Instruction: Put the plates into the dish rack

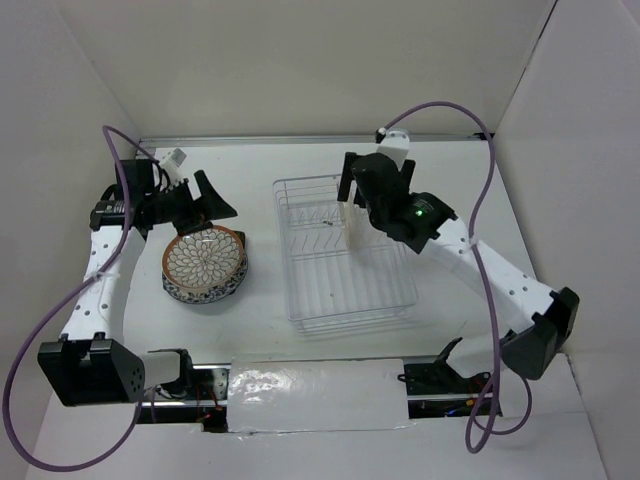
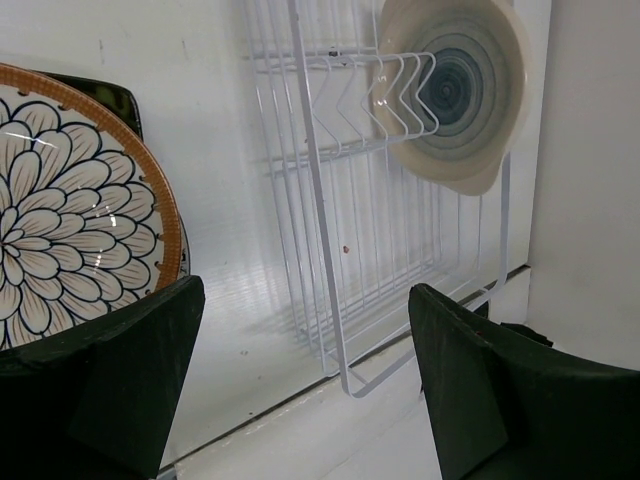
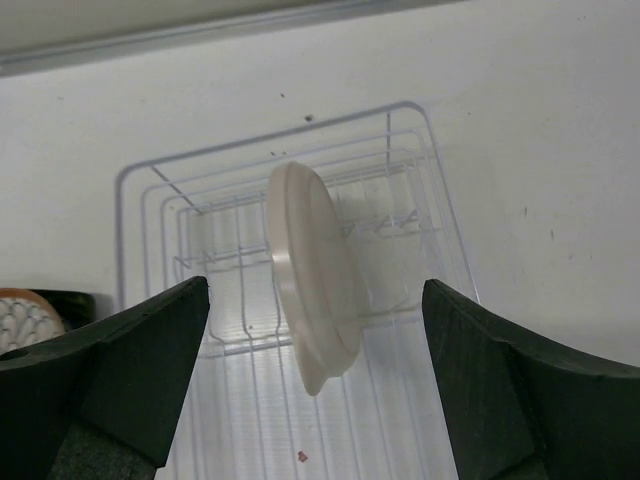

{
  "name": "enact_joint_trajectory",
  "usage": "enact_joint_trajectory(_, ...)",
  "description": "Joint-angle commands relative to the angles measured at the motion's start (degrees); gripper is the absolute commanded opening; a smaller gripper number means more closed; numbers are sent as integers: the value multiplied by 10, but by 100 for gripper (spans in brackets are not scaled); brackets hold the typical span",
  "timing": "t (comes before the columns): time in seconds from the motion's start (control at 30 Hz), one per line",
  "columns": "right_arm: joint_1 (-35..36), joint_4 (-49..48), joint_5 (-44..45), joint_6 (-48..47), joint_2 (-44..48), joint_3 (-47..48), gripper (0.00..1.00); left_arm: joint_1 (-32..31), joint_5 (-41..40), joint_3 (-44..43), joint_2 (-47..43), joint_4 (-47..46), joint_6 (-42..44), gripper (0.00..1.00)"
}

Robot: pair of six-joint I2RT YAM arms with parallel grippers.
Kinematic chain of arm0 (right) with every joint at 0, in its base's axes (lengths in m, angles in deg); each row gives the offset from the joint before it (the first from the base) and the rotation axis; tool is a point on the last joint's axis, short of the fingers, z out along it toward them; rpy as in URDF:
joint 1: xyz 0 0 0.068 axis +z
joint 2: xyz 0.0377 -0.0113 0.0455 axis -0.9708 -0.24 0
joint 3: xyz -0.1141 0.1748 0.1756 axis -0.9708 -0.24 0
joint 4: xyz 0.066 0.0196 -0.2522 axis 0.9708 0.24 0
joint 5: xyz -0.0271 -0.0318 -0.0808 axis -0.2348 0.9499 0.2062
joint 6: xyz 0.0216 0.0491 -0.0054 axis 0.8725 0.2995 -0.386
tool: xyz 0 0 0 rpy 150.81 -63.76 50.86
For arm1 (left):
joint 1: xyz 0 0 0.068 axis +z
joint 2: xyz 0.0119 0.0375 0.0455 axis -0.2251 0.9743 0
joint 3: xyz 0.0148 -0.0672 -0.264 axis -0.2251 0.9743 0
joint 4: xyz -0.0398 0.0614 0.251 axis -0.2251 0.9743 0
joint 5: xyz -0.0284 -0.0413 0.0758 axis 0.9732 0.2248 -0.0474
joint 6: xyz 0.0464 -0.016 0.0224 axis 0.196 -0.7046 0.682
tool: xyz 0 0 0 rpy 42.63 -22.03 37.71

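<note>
The white wire dish rack [image 1: 350,290] lies at the table's middle. A cream plate with blue-grey rings [image 2: 455,90] stands on edge among its prongs [image 3: 312,280]. My right gripper [image 3: 315,380] hovers just over that plate, open, both fingers apart from it and holding nothing [image 1: 352,200]. At the left, a brown-rimmed plate with white petals [image 1: 204,258] tops a stack, with a blue-white floral rim [image 1: 205,293] under it. A dark plate corner [image 2: 110,95] peeks out behind. My left gripper [image 1: 208,208] hangs open and empty at the stack's far edge [image 2: 305,380].
White walls enclose the table on the left, back and right. A shiny strip [image 1: 320,385] runs along the near edge between the arm bases. Purple cables [image 1: 490,300] loop beside both arms.
</note>
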Motion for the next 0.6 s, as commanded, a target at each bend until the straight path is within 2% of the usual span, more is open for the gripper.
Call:
enact_joint_trajectory(0.0, -1, -8, -27, -13, 34, 32, 94, 11, 9, 8, 9, -16, 6, 95)
enact_joint_trajectory(0.2, -7, 3, -54, -1, 37, 12, 94, 19, 3, 17, 11, -18, 0, 95)
enact_joint_trajectory(0.33, -9, 6, -82, 4, 51, 2, 95, 39, -37, 19, 22, -3, -11, 96)
enact_joint_trajectory(0.57, -15, 8, -121, 11, 93, -21, 95, 125, -97, 48, 71, 4, -83, 94)
